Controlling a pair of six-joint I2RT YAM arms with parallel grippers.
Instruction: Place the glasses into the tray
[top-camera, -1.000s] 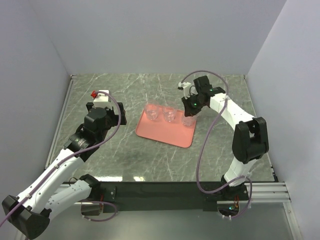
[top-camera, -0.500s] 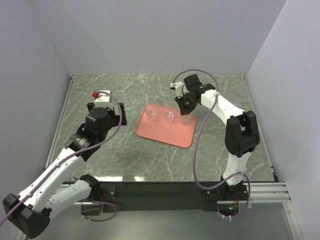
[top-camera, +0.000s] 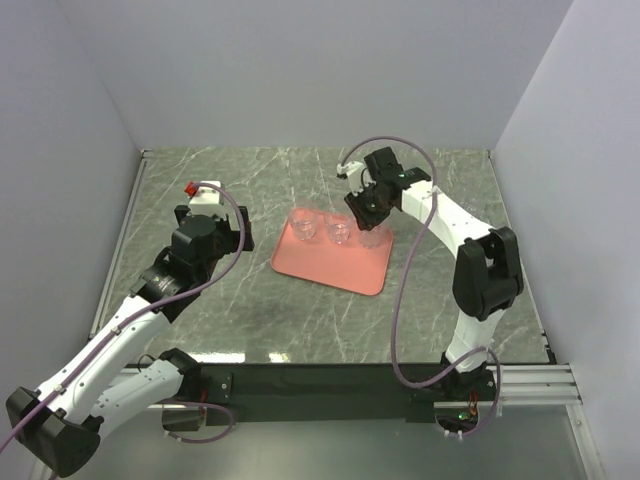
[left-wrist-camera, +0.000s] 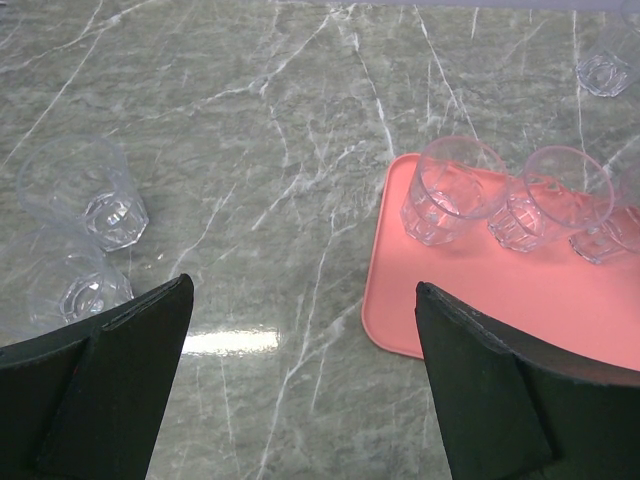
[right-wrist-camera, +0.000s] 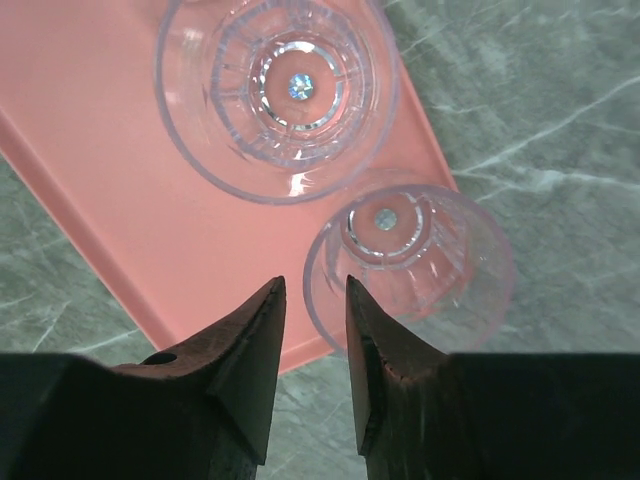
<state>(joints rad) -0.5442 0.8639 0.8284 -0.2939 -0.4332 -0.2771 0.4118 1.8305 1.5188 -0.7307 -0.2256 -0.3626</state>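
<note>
the right gripper (right-wrist-camera: 315, 300) is opening its fingers, still close together. the near wall of the placed glass (right-wrist-camera: 420, 250) sits in the narrow gap, one finger inside the rim and one outside, so it reads as a release of that wall. this glass stands with its base inside the tray (right-wrist-camera: 120, 180): pink shows under the base ahead of the fingers, bare table (right-wrist-camera: 540, 120) through the wall to their right.

the step in hand looks like letting go of it and drawing away. doing that well means leaving it where it stands, as the base is already over pink. the fingers then part only a little and lift straight up, so the wall is not dragged.

room is tight ahead of the fingertips: a neighbour glass (right-wrist-camera: 275, 90) stands on the tray just beyond, so a long push risks a knock. the tray floor on the left-finger side is open.

the left gripper (left-wrist-camera: 303, 290) is spread wide and empty. two loose glasses (left-wrist-camera: 85, 195) stand on the table beyond its left finger, and the tray lies beyond its right.
</note>
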